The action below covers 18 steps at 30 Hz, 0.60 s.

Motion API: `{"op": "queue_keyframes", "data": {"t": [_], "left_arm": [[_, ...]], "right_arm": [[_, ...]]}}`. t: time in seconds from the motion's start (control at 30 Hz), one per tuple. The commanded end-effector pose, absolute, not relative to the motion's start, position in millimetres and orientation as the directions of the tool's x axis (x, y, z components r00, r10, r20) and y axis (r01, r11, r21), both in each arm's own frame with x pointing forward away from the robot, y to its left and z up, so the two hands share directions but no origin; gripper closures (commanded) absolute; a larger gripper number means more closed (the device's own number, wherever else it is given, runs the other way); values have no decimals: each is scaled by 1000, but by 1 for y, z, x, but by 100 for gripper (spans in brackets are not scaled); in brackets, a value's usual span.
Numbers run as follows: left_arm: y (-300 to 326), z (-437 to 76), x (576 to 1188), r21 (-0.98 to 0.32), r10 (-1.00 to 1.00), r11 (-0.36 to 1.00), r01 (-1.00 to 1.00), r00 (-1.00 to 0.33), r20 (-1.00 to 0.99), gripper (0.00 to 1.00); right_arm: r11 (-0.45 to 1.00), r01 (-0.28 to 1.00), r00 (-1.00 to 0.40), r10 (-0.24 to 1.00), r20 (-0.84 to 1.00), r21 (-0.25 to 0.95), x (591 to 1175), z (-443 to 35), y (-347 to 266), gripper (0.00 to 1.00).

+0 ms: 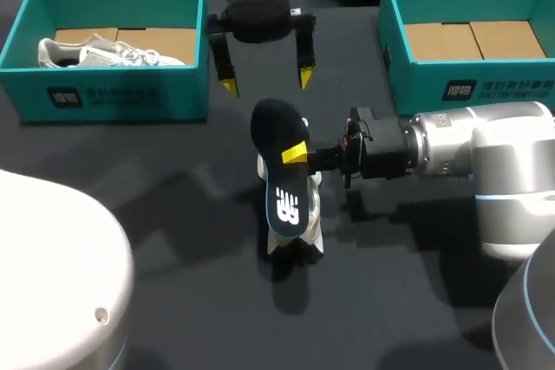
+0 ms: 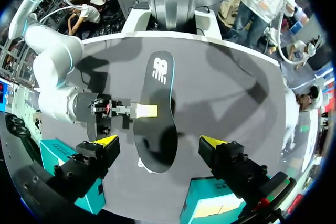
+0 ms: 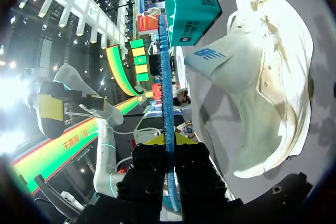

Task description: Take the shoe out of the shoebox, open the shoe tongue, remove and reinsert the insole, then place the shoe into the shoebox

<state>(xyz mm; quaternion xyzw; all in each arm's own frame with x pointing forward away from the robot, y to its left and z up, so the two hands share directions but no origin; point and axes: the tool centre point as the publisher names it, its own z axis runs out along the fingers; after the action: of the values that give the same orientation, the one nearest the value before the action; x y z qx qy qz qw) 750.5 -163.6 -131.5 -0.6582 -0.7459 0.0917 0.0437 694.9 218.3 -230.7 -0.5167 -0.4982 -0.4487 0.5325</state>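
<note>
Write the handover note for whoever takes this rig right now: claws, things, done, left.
Right claw: shut on the dark blue-edged insole, held above the white mesh sneaker.
Left claw: open, empty, beyond the insole.
The sneaker is on the black table. The right teal cardboard shoebox is empty. The left teal cardboard shoebox holds another white sneaker.
Done: shoe out, tongue looks open, insole removed.
Left: reinsert the insole, put the shoe in a shoebox.

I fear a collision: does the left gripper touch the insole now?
Apart. In the left wrist view the left gripper stands open, with bare table between each yellow tip and the insole.
</note>
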Motion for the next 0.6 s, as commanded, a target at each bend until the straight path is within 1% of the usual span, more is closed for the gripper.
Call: {"op": "queue_keyframes", "data": {"t": [0.03,0.33,0.6], "left_arm": [[-167,-126,747,-174,993,122,977,-120,22,0],[-172,-128,744,-156,993,118,981,-119,2,0],[-162,-128,745,-213,956,116,970,-168,-241,0]], "right_arm": [[60,993,101,37,994,-103,694,-231,220,100],[60,993,101,37,994,-103,694,-231,220,100],[60,993,101,37,994,-103,694,-231,220,100]]}}
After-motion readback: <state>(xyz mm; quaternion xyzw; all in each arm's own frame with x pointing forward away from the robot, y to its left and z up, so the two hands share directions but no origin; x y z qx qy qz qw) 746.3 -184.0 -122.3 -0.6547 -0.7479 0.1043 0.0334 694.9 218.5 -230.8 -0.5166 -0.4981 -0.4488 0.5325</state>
